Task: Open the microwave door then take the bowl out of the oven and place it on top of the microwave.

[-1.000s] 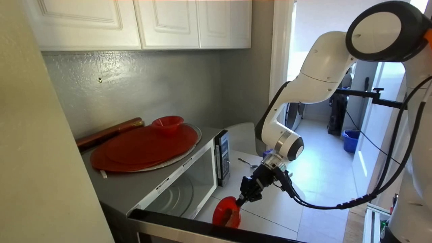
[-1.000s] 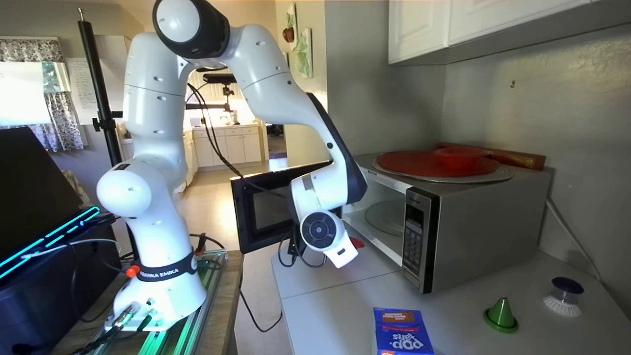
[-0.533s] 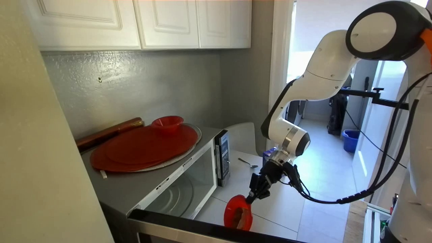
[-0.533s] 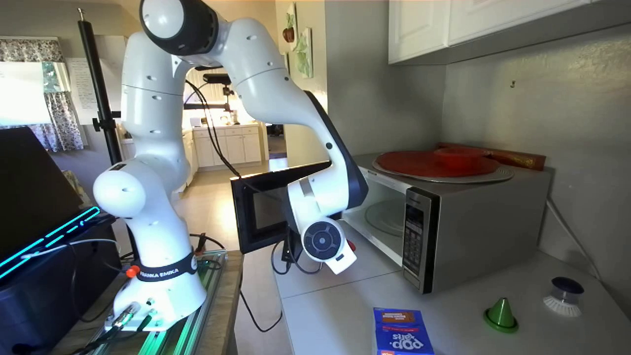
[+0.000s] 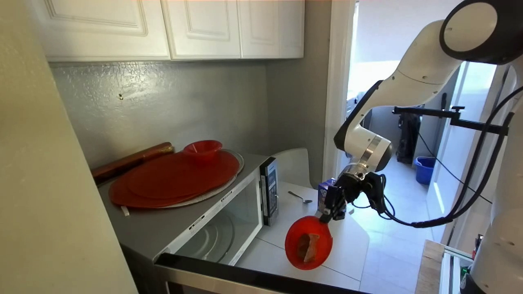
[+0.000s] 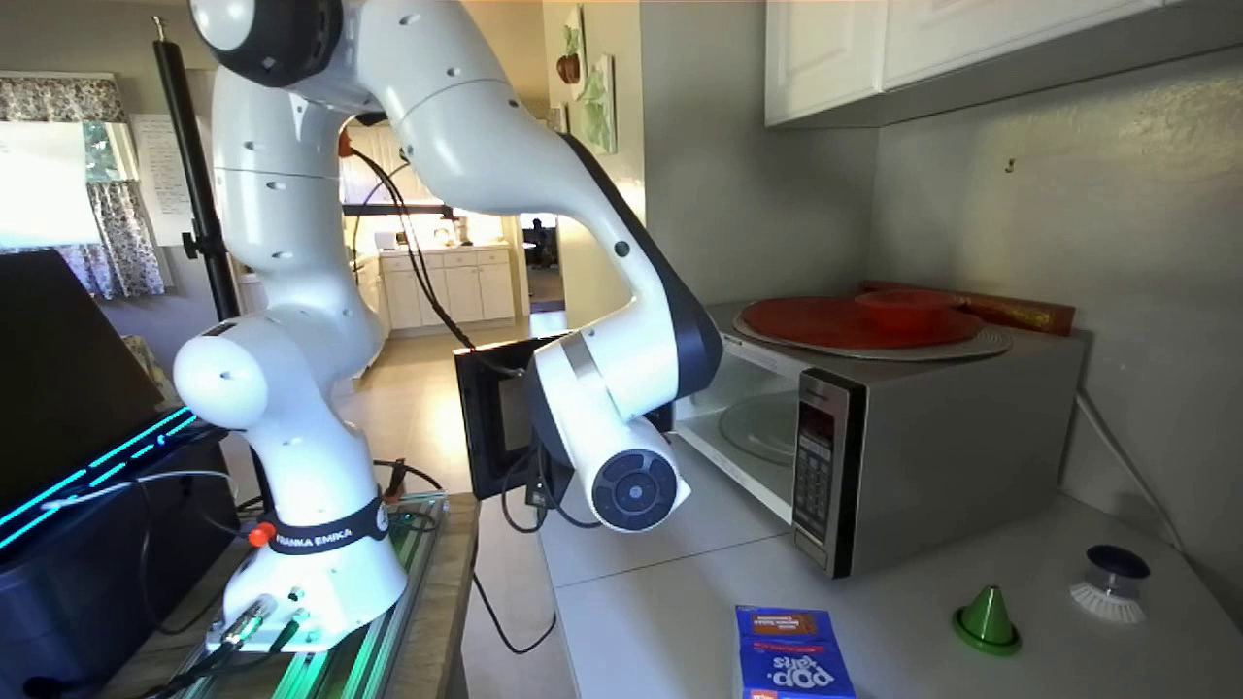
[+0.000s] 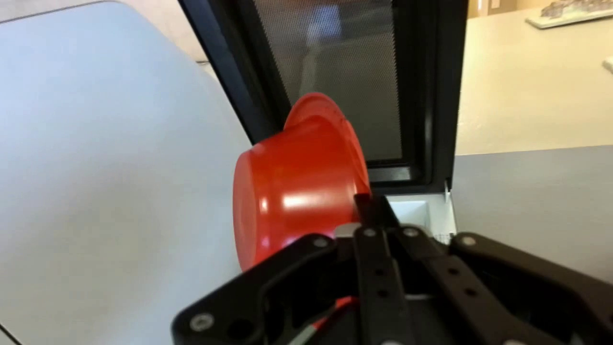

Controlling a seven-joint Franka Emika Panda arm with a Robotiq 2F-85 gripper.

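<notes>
Pinching the bowl's [image 7: 301, 184] rim, the gripper [image 7: 374, 211] presumably leaves the base free for seating within the microwave's [image 6: 971, 447] top edges.

Stacked platters [image 5: 171, 179] lie on the microwave [image 6: 971, 466], before which the bowl [image 7: 299, 187] hangs in the tool [image 5: 325, 218].

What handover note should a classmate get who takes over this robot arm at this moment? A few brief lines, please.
Jaws: shut on the rim of the red bowl, which is tilted and has brownish contents, not identifiable.
Where: red bowl outside the microwave; microwave door standing open.
Done: microwave door open, red bowl out.
Left: set the red bowl on top of the microwave. A second red bowl on flat red discs takes up part of that top. Levelling the red bowl first would probably help keep the contents in.
</notes>
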